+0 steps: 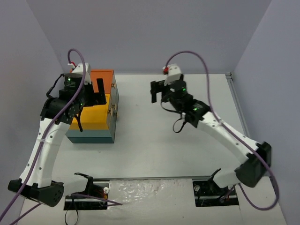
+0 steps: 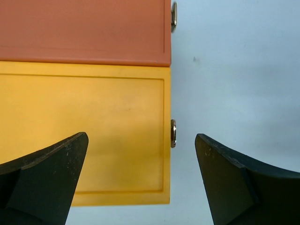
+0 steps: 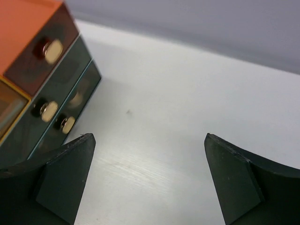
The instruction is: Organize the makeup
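Holding its jaws wide apart with nothing between them, your left gripper (image 2: 141, 140) is hanging above the box (image 1: 96, 119) and looking down at a slant. One finger is sitting over the yellow panel (image 2: 84, 117). The other is sitting over the bare table (image 1: 154, 140), just past the box's knobbed face. A brass knob (image 2: 173, 133) is showing between the two fingertips, and the orange panel (image 2: 84, 30) is lying farther ahead in the wrist view.

The makeup is not showing up near either gripper, so you cannot tell from these views where it is lying.

Your left arm is rising from its base at the near left corner and leaning forward. Its wrist is bending down over the top of the box.

Your right gripper (image 3: 150, 138) is also standing fully open and gripping nothing. It is hovering over the middle of the table, well apart from the box, with its fingers pointing left toward the knobbed side. Its wrist camera is catching the dark teal drawer fronts (image 3: 61, 93) at the left edge, each carrying a round knob.

Your right arm is stretching from its base at the near right, running forward and left across the table, with its elbow low and its wrist raised.
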{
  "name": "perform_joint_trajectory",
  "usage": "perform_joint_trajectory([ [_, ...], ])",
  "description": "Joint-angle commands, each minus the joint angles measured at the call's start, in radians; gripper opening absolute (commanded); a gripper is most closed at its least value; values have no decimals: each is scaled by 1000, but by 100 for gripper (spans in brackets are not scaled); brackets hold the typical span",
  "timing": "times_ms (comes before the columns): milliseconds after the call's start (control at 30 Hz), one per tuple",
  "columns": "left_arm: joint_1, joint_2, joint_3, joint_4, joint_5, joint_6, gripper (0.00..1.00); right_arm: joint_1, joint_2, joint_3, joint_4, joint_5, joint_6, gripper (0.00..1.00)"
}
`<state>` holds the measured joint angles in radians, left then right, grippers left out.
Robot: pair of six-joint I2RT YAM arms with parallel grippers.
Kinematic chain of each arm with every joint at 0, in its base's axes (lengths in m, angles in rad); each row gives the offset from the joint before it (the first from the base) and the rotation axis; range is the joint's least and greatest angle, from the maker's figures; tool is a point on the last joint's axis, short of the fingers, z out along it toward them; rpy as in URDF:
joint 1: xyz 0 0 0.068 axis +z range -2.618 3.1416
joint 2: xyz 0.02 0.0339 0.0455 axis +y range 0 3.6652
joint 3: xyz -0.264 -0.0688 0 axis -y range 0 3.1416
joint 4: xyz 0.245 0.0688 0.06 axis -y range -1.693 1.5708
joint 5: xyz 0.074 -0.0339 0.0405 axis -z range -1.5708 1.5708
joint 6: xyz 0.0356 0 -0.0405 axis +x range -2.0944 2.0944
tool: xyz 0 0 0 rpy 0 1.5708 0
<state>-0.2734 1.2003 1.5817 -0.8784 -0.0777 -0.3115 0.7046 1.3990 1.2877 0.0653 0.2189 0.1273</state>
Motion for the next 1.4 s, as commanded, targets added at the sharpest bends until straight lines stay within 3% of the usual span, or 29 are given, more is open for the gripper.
perform_joint_trajectory([
  [0, 8, -159, 123, -77, -119, 69, 97, -33, -252, 6, -181, 255, -17, 100],
  [167, 8, -286, 118, -127, -207, 95, 97, -33, -513, -13, -271, 368, -32, 100],
  [467, 8, -467, -18, -267, -283, 102, 97, -34, -772, -43, -456, 435, -60, 100],
  [800, 8, -613, -165, -308, -326, -48, 97, -31, -844, -117, -464, 365, -50, 100],
  [1367, 7, -638, -215, -367, -338, -77, 97, -28, -877, -93, -476, 249, -5, 100],
])
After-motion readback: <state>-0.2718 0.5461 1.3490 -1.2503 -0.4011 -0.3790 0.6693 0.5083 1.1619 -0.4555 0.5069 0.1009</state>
